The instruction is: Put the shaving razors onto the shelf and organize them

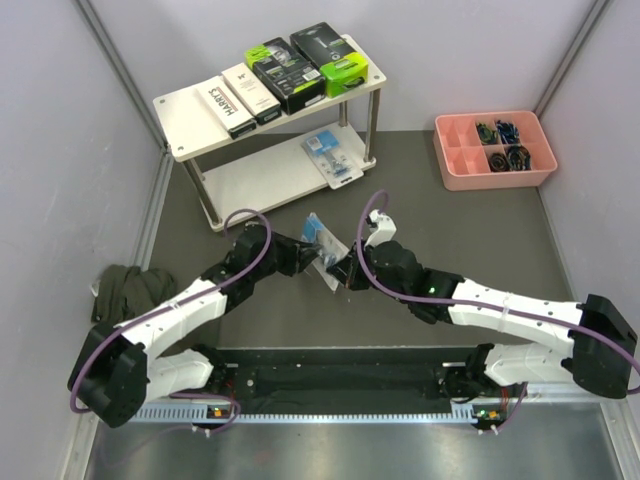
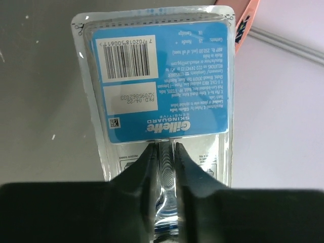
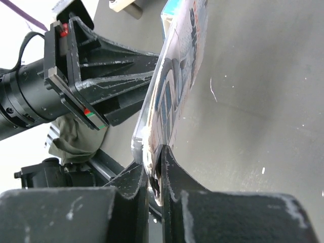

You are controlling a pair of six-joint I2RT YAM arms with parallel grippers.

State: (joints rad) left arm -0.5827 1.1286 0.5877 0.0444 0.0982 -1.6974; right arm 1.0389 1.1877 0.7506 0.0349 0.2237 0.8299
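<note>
A clear blister pack with a blue card (image 1: 322, 243) hangs over the dark mat in front of the shelf (image 1: 190, 115), held from both sides. My left gripper (image 1: 301, 256) is shut on its clear lower part (image 2: 157, 81), the fingers (image 2: 147, 167) pinching the razor's handle bubble. My right gripper (image 3: 154, 169) is shut on the pack's bottom edge (image 3: 174, 96), opposite the left gripper (image 3: 116, 81). The top board carries two white Harry's boxes (image 1: 228, 106) and two black and lime-green packs (image 1: 283, 73). A second blue blister pack (image 1: 333, 158) lies on the lower board.
A pink compartment tray (image 1: 493, 150) with small dark items stands at the back right. A dark green cloth (image 1: 125, 290) lies by the left wall. Grey walls close in both sides.
</note>
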